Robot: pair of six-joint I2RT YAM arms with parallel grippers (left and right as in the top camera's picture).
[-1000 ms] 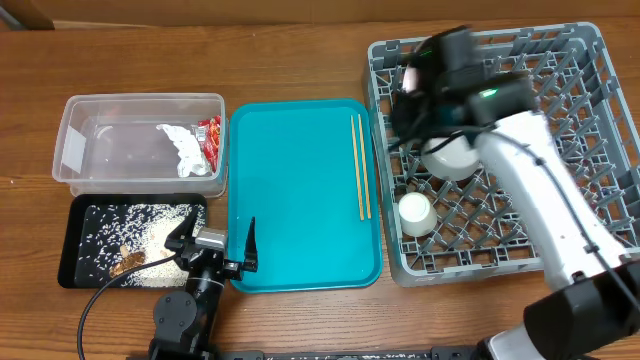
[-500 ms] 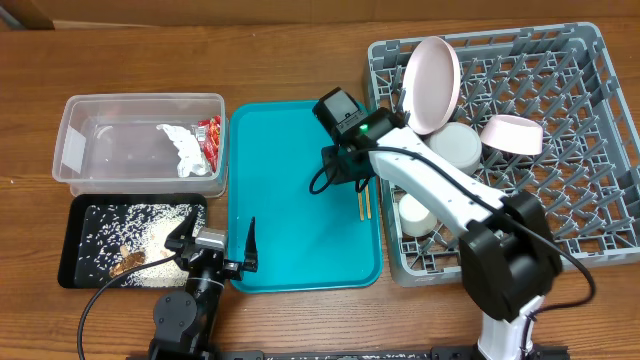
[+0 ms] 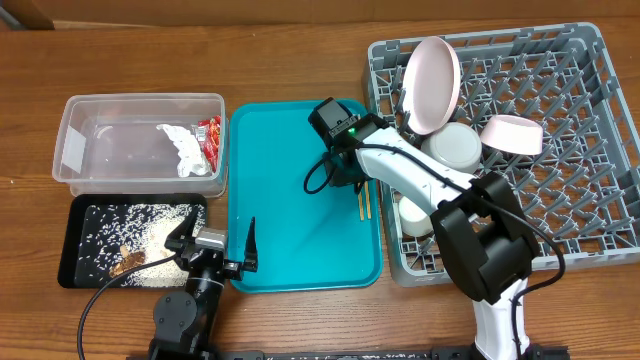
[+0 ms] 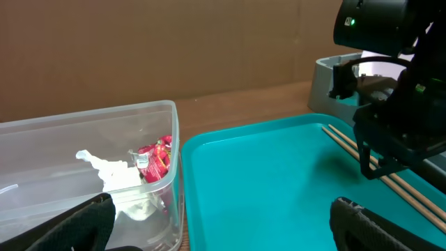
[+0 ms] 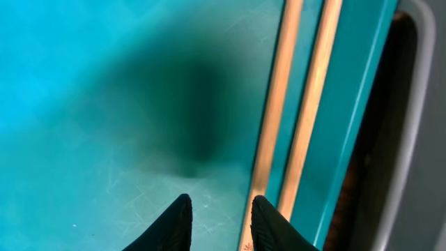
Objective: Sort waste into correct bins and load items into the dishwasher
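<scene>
Two wooden chopsticks (image 3: 362, 203) lie side by side at the right edge of the teal tray (image 3: 290, 220). My right gripper (image 3: 345, 178) hangs low over them, pointing down. In the right wrist view it (image 5: 219, 216) is open by a narrow gap with the tray (image 5: 104, 70) and part of the left chopstick showing between its fingers. Its right fingertip (image 5: 268, 219) stands against the left chopstick (image 5: 277, 104). My left gripper (image 3: 215, 240) is wide open and empty at the tray's front left corner. The left wrist view also shows the tray (image 4: 279, 181) and the chopsticks (image 4: 348, 143).
The grey dish rack (image 3: 600, 150) on the right holds an upright pink plate (image 3: 432, 85), a pink bowl (image 3: 512, 132), a white bowl (image 3: 452, 148) and a white cup (image 3: 412, 215). A clear bin (image 3: 140, 140) holds wrappers. A black tray (image 3: 90, 240) holds rice.
My right arm swung from over the dish rack to the tray and now sits low over the chopsticks. The left arm has not moved.
</scene>
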